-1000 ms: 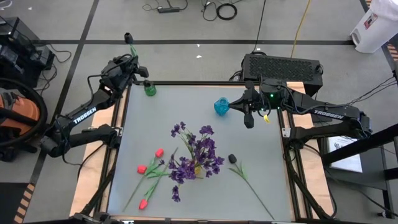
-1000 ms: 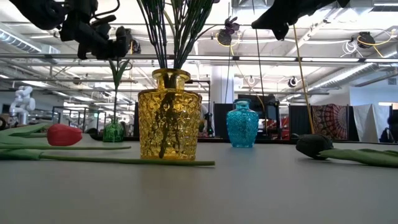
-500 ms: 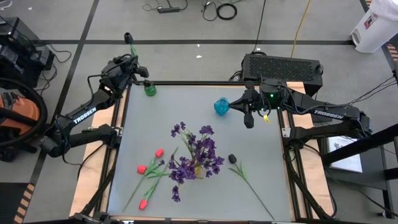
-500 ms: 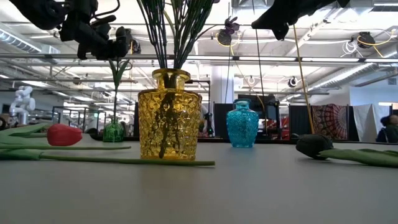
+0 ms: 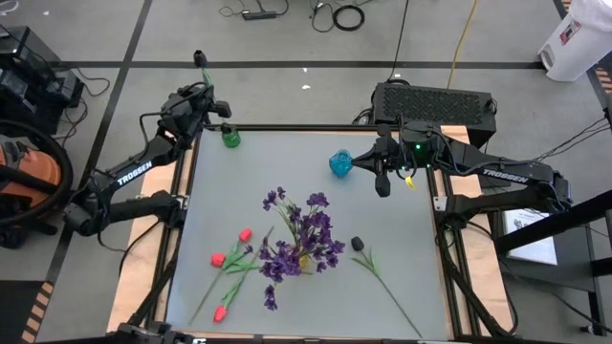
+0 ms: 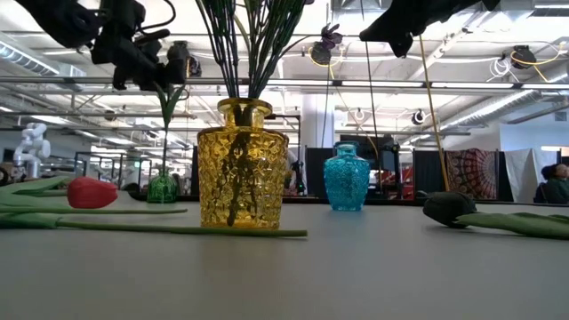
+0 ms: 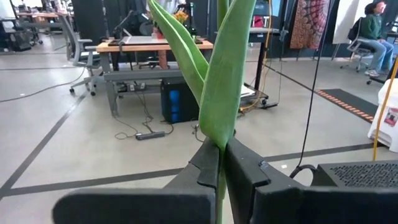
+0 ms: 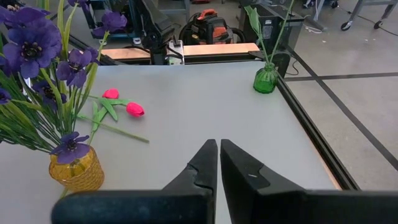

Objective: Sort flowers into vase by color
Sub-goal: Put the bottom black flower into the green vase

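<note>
A black-headed flower (image 5: 198, 58) on a long green stem stands in the small green vase (image 5: 229, 137) at the table's far left corner, with my left gripper (image 5: 212, 105) shut on its stem above the vase. My right gripper (image 5: 383, 186) hangs shut and empty in the air beside the blue vase (image 5: 340, 163). A yellow vase (image 6: 242, 164) at the table's middle holds purple flowers (image 5: 301, 229). Three red tulips (image 5: 229, 260) lie on the table to its left. Another black-headed flower (image 5: 358, 244) lies to its right. My left gripper pinches the flower's green stem and leaf (image 7: 219, 146) between its two fingers, partway up the stem. The fingers are level, come from the table's left side and lie across the stem. The stem's lower end sits in the green vase's neck (image 6: 162, 178); the flower stands nearly upright.
A black box (image 5: 435, 100) sits just beyond the far right edge. A dark frame (image 5: 316, 127) rims the table. The tulips' and the black flower's stems (image 5: 392, 287) spread over the near half. Bare table lies between the green vase and the blue one.
</note>
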Tool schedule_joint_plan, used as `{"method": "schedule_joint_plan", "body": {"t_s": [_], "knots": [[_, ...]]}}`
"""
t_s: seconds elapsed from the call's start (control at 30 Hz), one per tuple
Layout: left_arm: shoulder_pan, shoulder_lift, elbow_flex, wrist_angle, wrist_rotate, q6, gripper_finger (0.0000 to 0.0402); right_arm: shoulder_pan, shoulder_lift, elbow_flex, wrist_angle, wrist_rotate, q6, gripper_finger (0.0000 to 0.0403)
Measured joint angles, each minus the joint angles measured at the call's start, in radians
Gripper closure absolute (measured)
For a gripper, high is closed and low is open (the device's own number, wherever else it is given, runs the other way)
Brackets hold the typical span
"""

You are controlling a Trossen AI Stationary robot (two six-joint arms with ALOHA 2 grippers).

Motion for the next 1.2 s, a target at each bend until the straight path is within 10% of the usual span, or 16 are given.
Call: {"method": "schedule_joint_plan", "body": {"t_s": [0.8,1.2], "knots": [[-0.001,0.020,0.000,-0.070,0.010,-0.016,0.0376,0.000,0.000,0.000,0.000,0.000,0.000,0.0390],[-0.001,0.020,0.000,-0.131,0.080,0.015,0.0257,0.000,0.000,0.000,0.000,0.000,0.000,0.0390]]}}
